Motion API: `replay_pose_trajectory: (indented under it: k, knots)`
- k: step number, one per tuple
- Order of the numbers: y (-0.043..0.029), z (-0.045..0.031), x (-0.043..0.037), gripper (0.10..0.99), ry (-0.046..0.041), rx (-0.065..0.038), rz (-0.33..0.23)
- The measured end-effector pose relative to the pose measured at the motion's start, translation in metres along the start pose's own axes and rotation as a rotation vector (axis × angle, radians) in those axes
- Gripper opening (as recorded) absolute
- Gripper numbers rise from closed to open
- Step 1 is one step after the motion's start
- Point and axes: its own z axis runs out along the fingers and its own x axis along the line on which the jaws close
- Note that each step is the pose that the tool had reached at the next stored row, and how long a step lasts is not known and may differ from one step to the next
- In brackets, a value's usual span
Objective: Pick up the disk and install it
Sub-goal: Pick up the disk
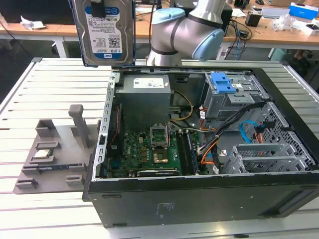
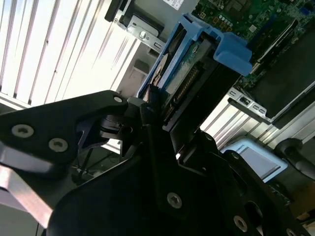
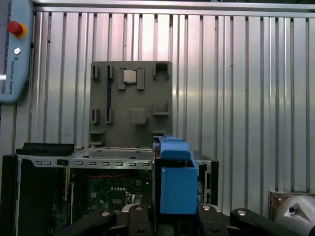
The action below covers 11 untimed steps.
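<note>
The disk, silver with a white-and-blue label, hangs upright high above the slatted table, over the open computer case's back left corner in the exterior view. My gripper is shut on its top edge. In the second wrist view the black fingers clamp the disk, whose blue rails run along its sides. The first wrist view looks along the disk's blue rail from above, with the gripper closed around it.
The open computer case lies on its side with motherboard, cables and metal drive cages exposed. A blue-latched bay sits at its back. A grey fixture plate lies at the exterior view's left. A teach pendant rests on the table.
</note>
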Motion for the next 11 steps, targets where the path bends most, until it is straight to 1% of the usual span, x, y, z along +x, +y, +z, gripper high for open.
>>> replay_pose_trajectory:
  k: [2,8,11]
  knots:
    - [-0.0075,-0.0004,0.0001,0.357,-0.0001,0.0,0.0]
    - [-0.0228,-0.0012,0.0005,0.357,-0.0001,0.0,0.0]
    - [-0.0356,-0.002,0.0008,0.357,0.0,0.0,0.0]
